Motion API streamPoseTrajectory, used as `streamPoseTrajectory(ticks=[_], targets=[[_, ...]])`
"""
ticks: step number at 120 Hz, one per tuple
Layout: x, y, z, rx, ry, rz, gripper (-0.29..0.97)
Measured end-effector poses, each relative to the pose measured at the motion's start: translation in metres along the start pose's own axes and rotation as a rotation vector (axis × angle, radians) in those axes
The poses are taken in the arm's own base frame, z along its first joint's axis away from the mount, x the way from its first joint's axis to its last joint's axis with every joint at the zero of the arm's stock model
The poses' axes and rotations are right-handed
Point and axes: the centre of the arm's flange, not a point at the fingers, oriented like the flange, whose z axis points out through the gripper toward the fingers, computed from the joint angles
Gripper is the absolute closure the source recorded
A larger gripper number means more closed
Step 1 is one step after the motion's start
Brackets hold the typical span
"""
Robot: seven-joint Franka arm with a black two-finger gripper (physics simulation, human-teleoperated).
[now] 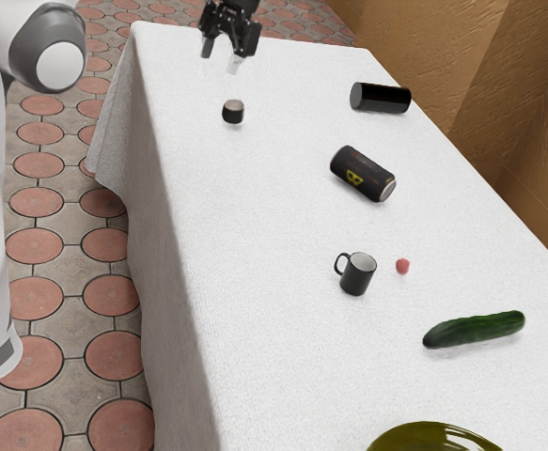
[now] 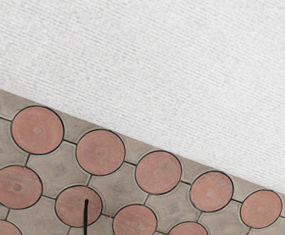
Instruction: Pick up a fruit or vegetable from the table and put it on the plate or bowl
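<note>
a: nearest the camera, an olive plate (image 1: 431, 438), cut off by the picture's lower edge. only part of the rim shows.
b: next back, the cucumber (image 1: 473, 329). it lies flat on the white table (image 1: 255, 235), long axis across the exterior view, and is near the plate, not touching.
a: behind that, a small red fruit (image 1: 402, 266) just beside a black mug (image 1: 356, 272). too small to name.
b: further on, a logo can (image 1: 363, 173), a plain black can (image 1: 381, 97) and a small dark cup (image 1: 233, 112).
a: far end, the gripper (image 1: 223, 56), fingers apart, empty, above the table.
b: so the cucumber lies well apart from it, toward the exterior view's lower right. my guess: a long reach, fingers across the short axis.
a: wrist view shows tablecloth (image 2: 181, 73), tiled floor (image 2: 100, 152) and a thin black streak (image 2: 86, 213), unidentifiable.
</note>
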Motion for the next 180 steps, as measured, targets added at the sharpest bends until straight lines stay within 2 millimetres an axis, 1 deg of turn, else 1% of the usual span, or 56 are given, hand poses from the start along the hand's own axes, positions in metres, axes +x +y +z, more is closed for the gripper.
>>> streamPoseTrajectory(ticks=[4,8,12,19,27,30,31,35,38,40,43,46,48,52,55,60,64,67,70,73,76,80,84,88,95,100,111,118,131,136,149,152,157,168,174,180], targets=[[0.005,-0.010,-0.004,-0.004,0.053,-0.009,0.02],[0.010,-0.010,-0.008,0.000,0.097,0.002,0.02],[0.015,-0.003,-0.011,0.007,0.133,0.025,0.02],[0.022,0.017,-0.014,0.021,0.183,0.076,0.02],[0.027,0.035,-0.019,0.032,0.228,0.123,0.02],[0.022,0.040,-0.028,0.037,0.262,0.138,0.02],[0.018,0.041,-0.035,0.040,0.282,0.143,0.02],[-0.009,0.050,-0.068,0.057,0.378,0.171,0.02],[-0.026,0.057,-0.087,0.067,0.437,0.193,0.02],[-0.034,0.062,-0.095,0.074,0.466,0.207,0.02],[-0.038,0.068,-0.101,0.086,0.489,0.223,0.02],[-0.031,0.074,-0.101,0.101,0.496,0.234,0.02],[-0.019,0.077,-0.097,0.114,0.495,0.238,0.02],[0.015,0.090,-0.083,0.143,0.483,0.256,0.02],[0.041,0.111,-0.067,0.165,0.466,0.292,0.02],[0.082,0.153,-0.033,0.191,0.427,0.367,0.02],[0.109,0.175,-0.008,0.198,0.401,0.408,0.02],[0.129,0.184,0.010,0.199,0.383,0.426,0.02],[0.146,0.188,0.026,0.199,0.373,0.438,0.02],[0.159,0.189,0.036,0.193,0.371,0.449,0.02],[0.167,0.191,0.041,0.187,0.378,0.461,0.02],[0.169,0.197,0.042,0.180,0.396,0.484,0.02],[0.169,0.210,0.042,0.174,0.414,0.519,0.02],[0.166,0.227,0.044,0.169,0.428,0.558,0.02],[0.160,0.266,0.052,0.154,0.440,0.645,0.02],[0.164,0.281,0.062,0.150,0.440,0.680,0.03],[0.185,0.292,0.082,0.154,0.460,0.713,0.03],[0.198,0.304,0.098,0.151,0.472,0.743,0.03],[0.206,0.327,0.114,0.147,0.496,0.796,0.03],[0.209,0.330,0.121,0.154,0.494,0.807,0.03],[0.230,0.329,0.156,0.194,0.431,0.820,0.03],[0.232,0.329,0.160,0.200,0.422,0.824,0.03],[0.231,0.336,0.164,0.199,0.414,0.842,0.03],[0.225,0.353,0.168,0.184,0.422,0.884,0.03],[0.225,0.356,0.170,0.181,0.424,0.893,0.03],[0.233,0.354,0.178,0.181,0.431,0.890,0.03]])
